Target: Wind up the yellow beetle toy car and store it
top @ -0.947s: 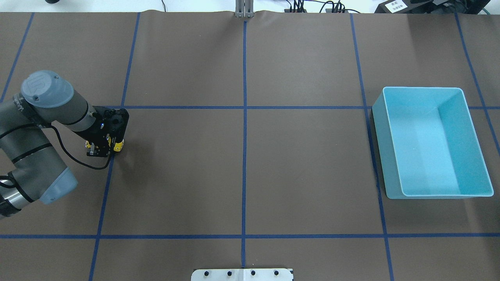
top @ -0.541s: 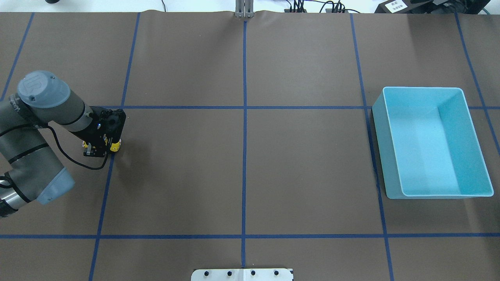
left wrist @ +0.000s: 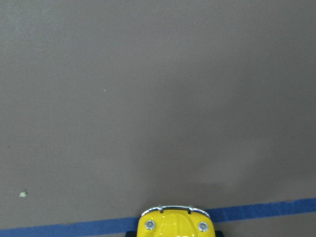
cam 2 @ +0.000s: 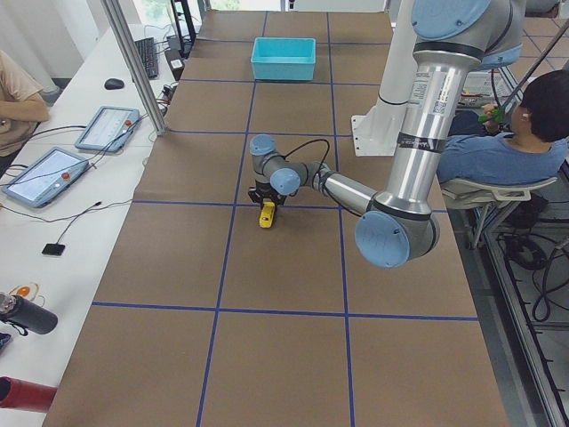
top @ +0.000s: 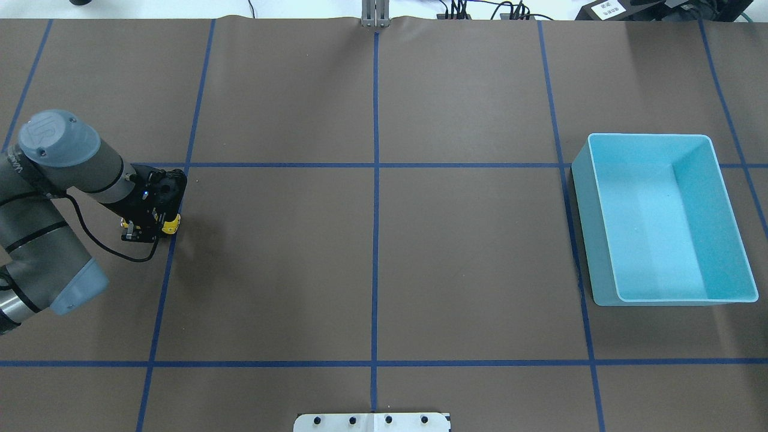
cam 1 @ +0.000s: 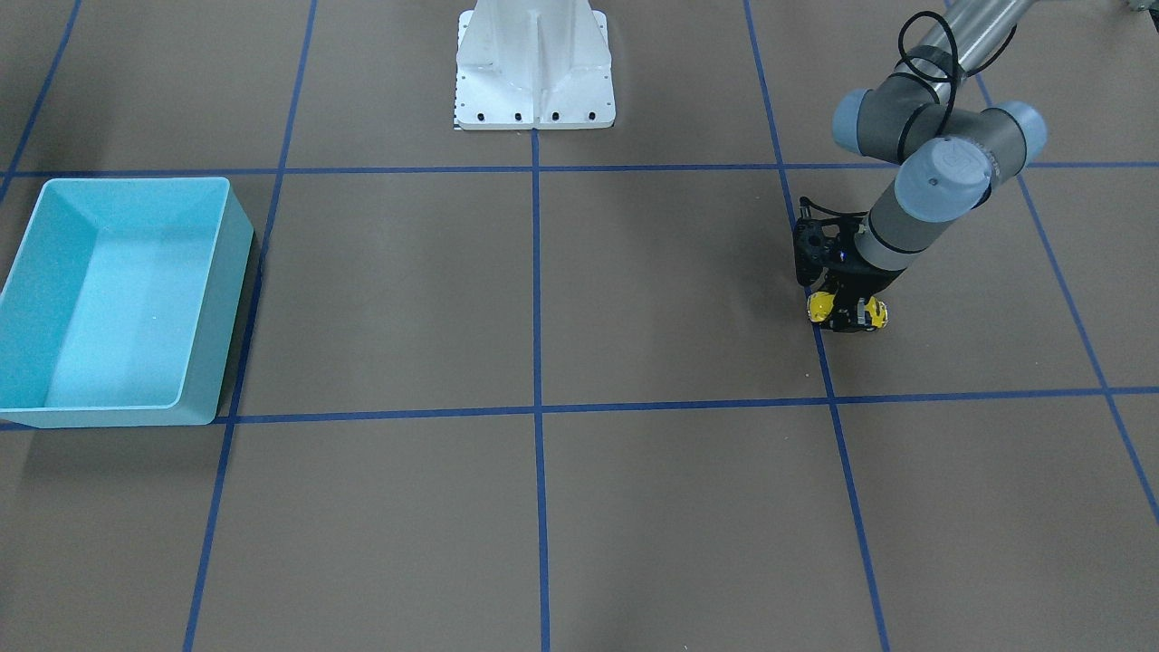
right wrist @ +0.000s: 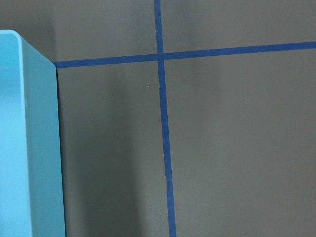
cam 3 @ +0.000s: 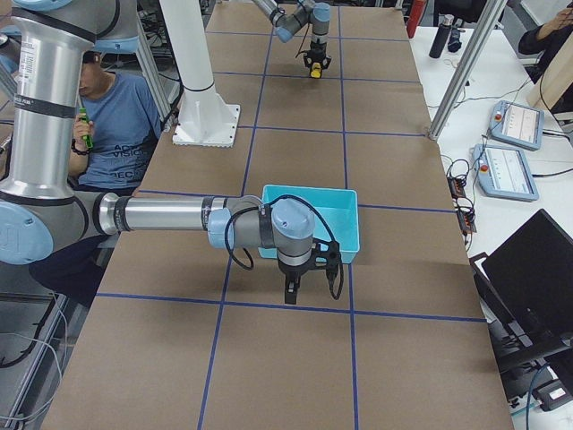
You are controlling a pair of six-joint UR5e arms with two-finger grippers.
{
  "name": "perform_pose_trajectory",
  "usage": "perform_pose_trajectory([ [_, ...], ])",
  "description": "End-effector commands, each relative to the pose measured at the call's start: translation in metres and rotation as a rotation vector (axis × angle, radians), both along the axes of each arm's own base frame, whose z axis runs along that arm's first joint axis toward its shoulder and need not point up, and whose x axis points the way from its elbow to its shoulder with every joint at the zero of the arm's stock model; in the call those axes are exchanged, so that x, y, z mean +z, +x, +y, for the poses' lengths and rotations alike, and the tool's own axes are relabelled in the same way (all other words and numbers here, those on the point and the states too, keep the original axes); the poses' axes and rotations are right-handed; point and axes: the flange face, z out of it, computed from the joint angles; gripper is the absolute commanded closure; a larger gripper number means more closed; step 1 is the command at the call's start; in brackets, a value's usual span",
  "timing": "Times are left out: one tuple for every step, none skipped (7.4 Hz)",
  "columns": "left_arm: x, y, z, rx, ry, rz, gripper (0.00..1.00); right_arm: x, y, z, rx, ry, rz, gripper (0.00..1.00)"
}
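The yellow beetle toy car (top: 171, 225) sits low on the brown table at the far left, on a blue tape line. My left gripper (top: 147, 227) is shut on it from above, and yellow shows on both sides of the fingers in the front-facing view, where the car (cam 1: 820, 308) is under the gripper (cam 1: 847, 314). The left wrist view shows only the car's (left wrist: 175, 224) rounded end at the bottom edge. My right gripper (cam 3: 289, 294) hangs beside the turquoise bin (cam 3: 347, 224), and it is open.
The turquoise bin (top: 583, 240) stands empty at the table's right side, and its wall (right wrist: 29, 148) fills the left of the right wrist view. The white robot base (cam 1: 534, 63) is at mid-table. People sit beside the table in the side views.
My left gripper has slid a short way to the left along the table with the car still in it. The bin has not moved.
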Motion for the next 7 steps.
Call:
perform_pose_trajectory([
  [0.0036,-0.0044,-0.0008,0.001,0.006,-0.001,1.00,0.0000,-0.0012,-0.0002,-0.003,0.000,0.000,0.00],
  [0.0062,-0.0060,0.0001,0.012,0.010,-0.001,1.00,0.0000,-0.0012,-0.0002,-0.003,0.000,0.000,0.00],
  [0.0068,-0.0053,0.0004,0.012,0.010,-0.002,1.00,0.0000,-0.0019,-0.0002,-0.005,0.000,0.000,0.00],
  [0.0059,-0.0061,-0.0001,0.009,0.011,0.000,0.01,0.0000,-0.0031,-0.0004,-0.008,0.000,0.000,0.00],
  [0.0028,-0.0071,-0.0004,0.008,0.019,0.007,0.00,0.0000,-0.0038,-0.0005,-0.009,0.000,0.000,0.00],
  [0.0019,-0.0072,-0.0003,0.008,0.020,0.008,0.00,0.0000,-0.0044,-0.0006,-0.011,0.000,0.000,0.00],
  [0.0014,-0.0110,-0.0029,0.000,0.020,0.008,0.00,0.0000,-0.0044,-0.0006,-0.011,0.000,0.000,0.00],
])
